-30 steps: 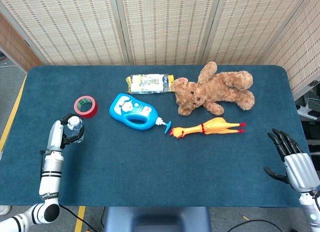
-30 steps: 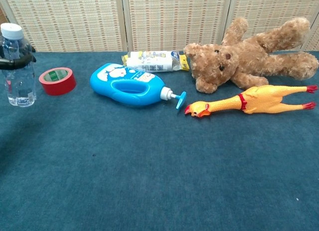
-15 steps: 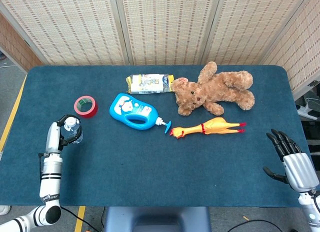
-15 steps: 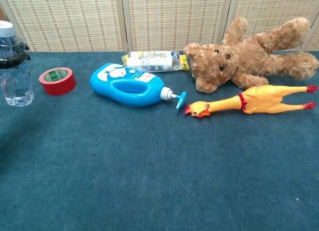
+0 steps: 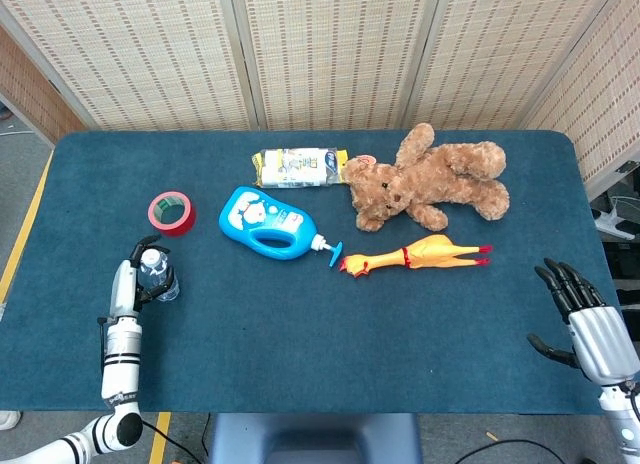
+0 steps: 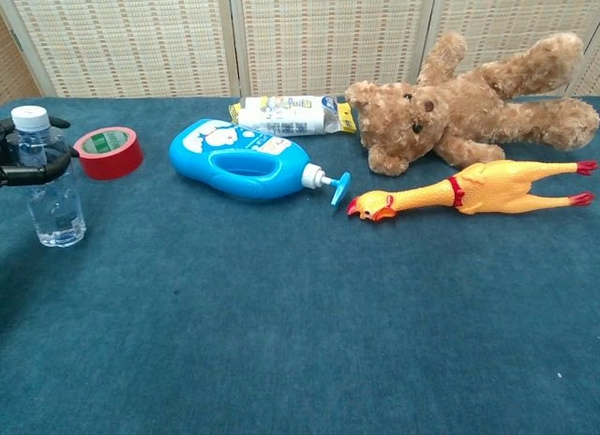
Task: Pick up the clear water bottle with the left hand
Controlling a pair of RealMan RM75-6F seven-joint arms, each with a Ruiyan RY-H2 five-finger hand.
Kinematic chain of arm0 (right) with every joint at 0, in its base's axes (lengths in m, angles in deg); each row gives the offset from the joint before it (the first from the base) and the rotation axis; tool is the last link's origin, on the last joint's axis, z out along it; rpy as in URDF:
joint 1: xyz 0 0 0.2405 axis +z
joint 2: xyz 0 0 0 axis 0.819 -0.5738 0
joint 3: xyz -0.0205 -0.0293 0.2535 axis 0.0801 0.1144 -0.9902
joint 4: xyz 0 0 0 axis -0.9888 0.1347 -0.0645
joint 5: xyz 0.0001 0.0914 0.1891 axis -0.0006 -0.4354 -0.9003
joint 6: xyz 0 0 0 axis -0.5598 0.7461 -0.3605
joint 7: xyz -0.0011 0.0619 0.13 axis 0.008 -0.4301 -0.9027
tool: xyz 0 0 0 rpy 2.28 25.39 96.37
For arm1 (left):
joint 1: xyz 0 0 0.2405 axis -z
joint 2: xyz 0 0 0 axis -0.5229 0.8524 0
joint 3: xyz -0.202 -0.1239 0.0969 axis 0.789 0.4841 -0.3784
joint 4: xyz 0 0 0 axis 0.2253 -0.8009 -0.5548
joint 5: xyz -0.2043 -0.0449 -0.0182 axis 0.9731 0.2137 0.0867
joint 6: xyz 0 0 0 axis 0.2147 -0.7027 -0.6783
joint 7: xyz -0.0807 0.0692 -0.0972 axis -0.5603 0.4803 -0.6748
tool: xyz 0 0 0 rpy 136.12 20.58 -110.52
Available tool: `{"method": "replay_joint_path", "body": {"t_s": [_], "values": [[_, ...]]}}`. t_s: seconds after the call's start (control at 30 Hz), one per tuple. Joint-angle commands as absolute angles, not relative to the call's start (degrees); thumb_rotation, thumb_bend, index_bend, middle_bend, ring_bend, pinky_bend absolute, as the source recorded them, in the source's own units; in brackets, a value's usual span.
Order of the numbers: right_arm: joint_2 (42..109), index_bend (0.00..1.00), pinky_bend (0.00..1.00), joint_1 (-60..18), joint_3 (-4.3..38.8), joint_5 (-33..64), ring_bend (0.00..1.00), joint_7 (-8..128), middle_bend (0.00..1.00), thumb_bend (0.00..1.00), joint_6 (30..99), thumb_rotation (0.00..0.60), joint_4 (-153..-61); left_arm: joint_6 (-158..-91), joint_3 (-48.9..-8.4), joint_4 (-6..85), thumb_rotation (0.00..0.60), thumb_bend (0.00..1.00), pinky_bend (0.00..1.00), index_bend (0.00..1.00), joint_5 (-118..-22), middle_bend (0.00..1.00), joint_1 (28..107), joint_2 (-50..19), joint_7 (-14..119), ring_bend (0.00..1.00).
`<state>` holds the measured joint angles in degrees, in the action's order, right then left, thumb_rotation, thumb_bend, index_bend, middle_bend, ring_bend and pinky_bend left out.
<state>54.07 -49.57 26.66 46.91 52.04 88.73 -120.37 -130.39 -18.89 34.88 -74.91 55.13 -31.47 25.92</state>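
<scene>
The clear water bottle (image 6: 52,187) stood upright near the left edge of the blue surface (image 5: 300,334), just in front of the red tape roll (image 6: 109,152). The left hand (image 5: 140,274) had its dark fingers (image 6: 28,170) wrapped round the bottle just below the white cap (image 6: 28,118), so it held the bottle high, at the neck and shoulder rather than the body.

That high hold was the main risk as I judged it. With the weight hanging below the fingers, the bottle could swing or slip down through them on lifting, and the thin plastic might give under the squeeze. A tilt toward the tape roll could knock it, since the two sat close together.

Whether the base was touching the surface or just off it could not be told from either view. In the chest view the left hand was cut off by the frame edge, only the fingers showing, so the thumb's position and the firmness of the hold stayed unclear. From the head view the hand and bottle were small and overlapped.

The right hand (image 5: 585,319) was held still above the far right edge, fingers spread, holding nothing, well apart from the rubber chicken (image 5: 415,254).
</scene>
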Motion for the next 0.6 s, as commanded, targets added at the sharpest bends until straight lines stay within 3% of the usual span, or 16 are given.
{"method": "replay_joint_path", "body": {"t_s": [0.03,0.13,0.37,0.6], "values": [[54.07,0.00,0.17,-49.49,26.65,46.84,0.00,52.16,0.00,0.10,88.55,0.600,-120.44,-130.06,-19.10,35.00,0.600,0.48,0.24,0.05,-75.18,0.18,54.84,-31.15,25.85,0.15],[54.04,0.00,0.17,-49.44,26.67,46.82,0.00,52.24,0.00,0.10,88.42,0.600,-120.52,-129.62,-19.39,35.58,0.600,0.44,0.21,0.00,-75.69,0.10,54.53,-30.39,25.55,0.08],[53.91,0.00,0.17,-49.24,26.68,46.57,0.00,52.27,0.00,0.10,87.83,0.600,-120.67,-128.58,-20.29,37.01,0.600,0.40,0.19,0.00,-77.54,0.02,54.60,-27.90,26.22,0.02],[53.45,0.00,0.17,-48.67,26.89,46.55,0.00,52.42,0.00,0.10,86.56,0.600,-121.04,-126.28,-19.62,44.37,0.600,0.39,0.19,0.00,-78.84,0.00,56.03,-21.57,29.68,0.00]]}}
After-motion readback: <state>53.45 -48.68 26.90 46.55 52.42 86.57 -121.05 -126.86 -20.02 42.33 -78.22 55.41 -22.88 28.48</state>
